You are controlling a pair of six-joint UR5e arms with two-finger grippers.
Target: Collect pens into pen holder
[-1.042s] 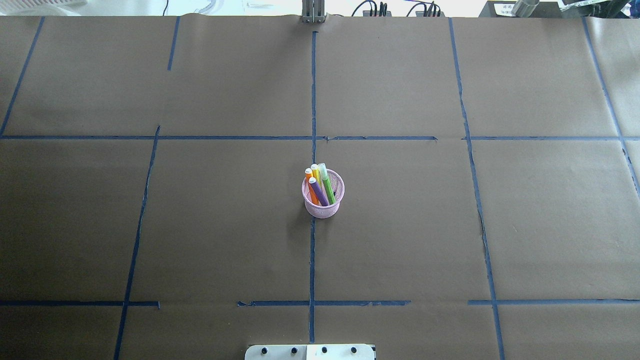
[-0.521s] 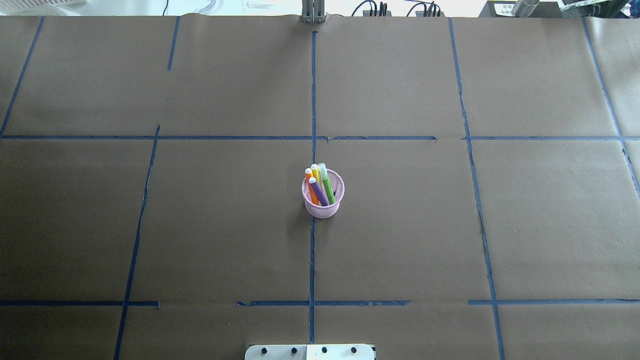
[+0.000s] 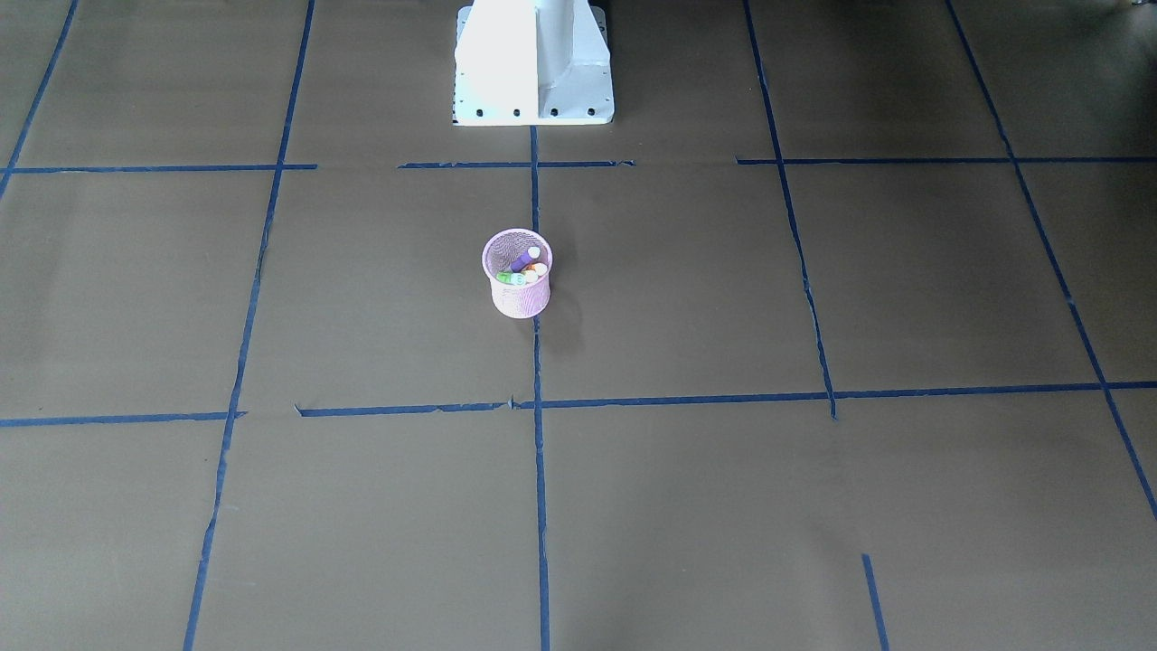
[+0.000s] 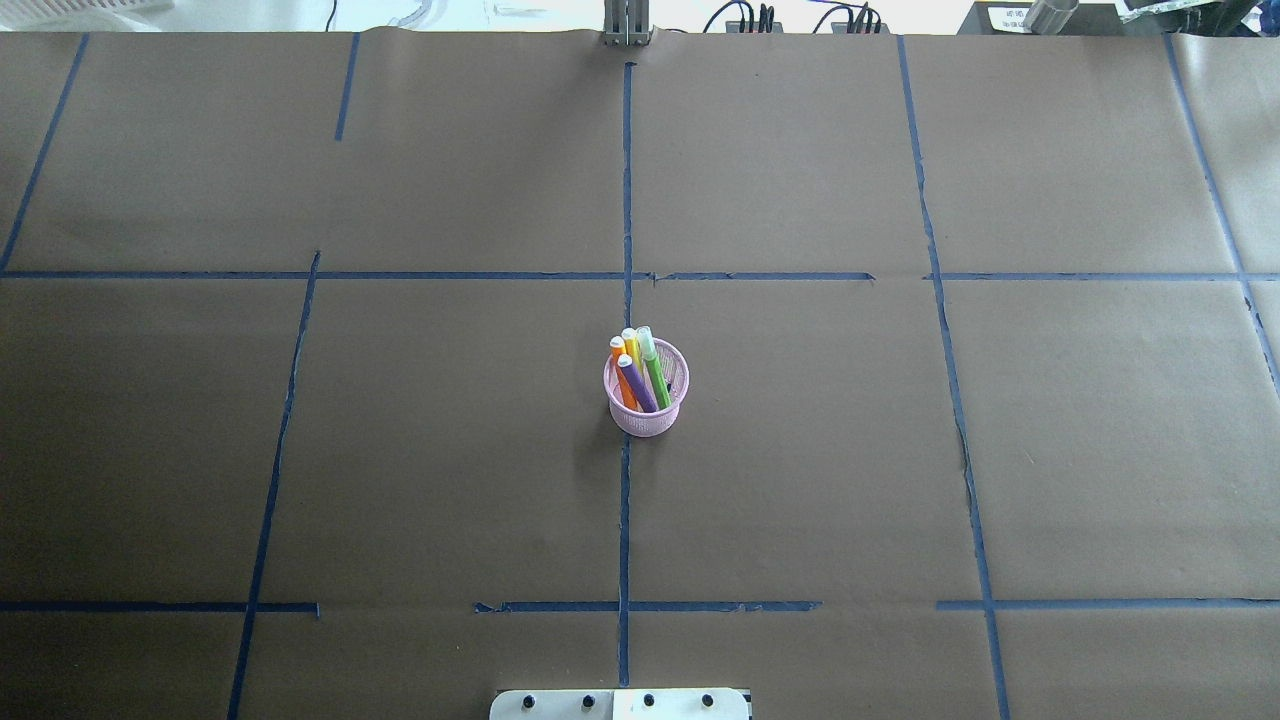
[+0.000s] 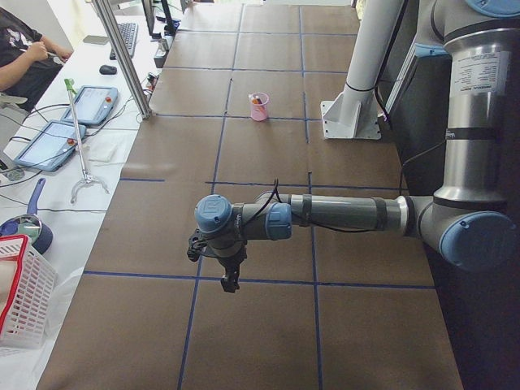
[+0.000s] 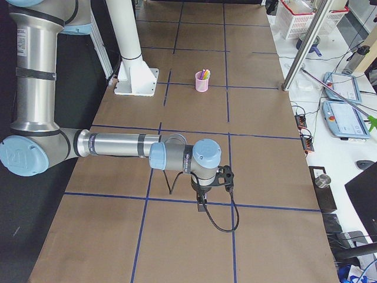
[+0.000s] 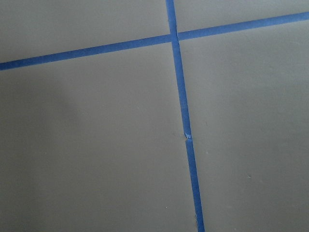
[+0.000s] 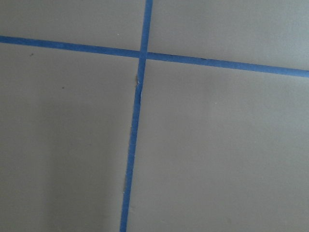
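The pink wire-mesh pen holder stands upright near the table's middle, on the centre tape line. It also shows in the front view as the pen holder. Inside it lean a purple pen, an orange pen and a green pen, with a yellow one behind them. No pen lies loose on the paper. My left gripper shows only in the exterior left view, far from the cup, and I cannot tell its state. My right gripper shows only in the exterior right view; its state is likewise unclear. Both wrist views show just brown paper and blue tape.
Brown paper with a blue tape grid covers the table. The white robot base sits at the near edge. Beside the table's far side are tablets, a white basket, a metal post and a seated person.
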